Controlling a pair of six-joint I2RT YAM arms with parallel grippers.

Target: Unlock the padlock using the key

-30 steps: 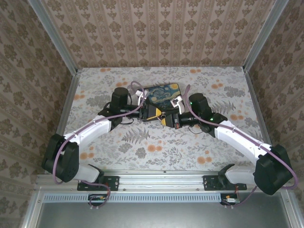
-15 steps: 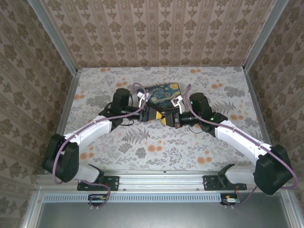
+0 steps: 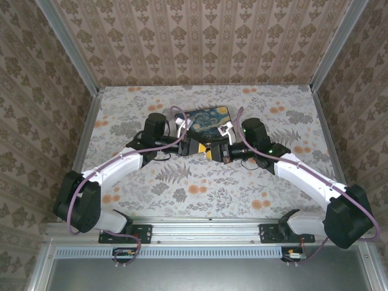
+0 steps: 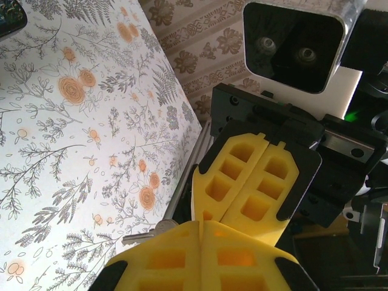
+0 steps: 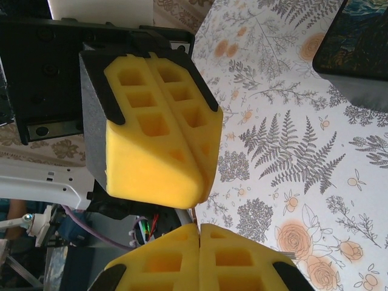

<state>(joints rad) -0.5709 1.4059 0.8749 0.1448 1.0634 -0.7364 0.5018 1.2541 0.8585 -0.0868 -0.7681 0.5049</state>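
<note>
Clenched tip to tip, left gripper (image 4: 200, 224) and right gripper (image 5: 199, 226); grey sliver (image 4: 145, 234) (key? unclear) lying crosswise.

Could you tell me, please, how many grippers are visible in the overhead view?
2. The left gripper is at the near edge of the painted box. The right gripper is just right of it, facing it tip to tip. Both look shut.
</note>
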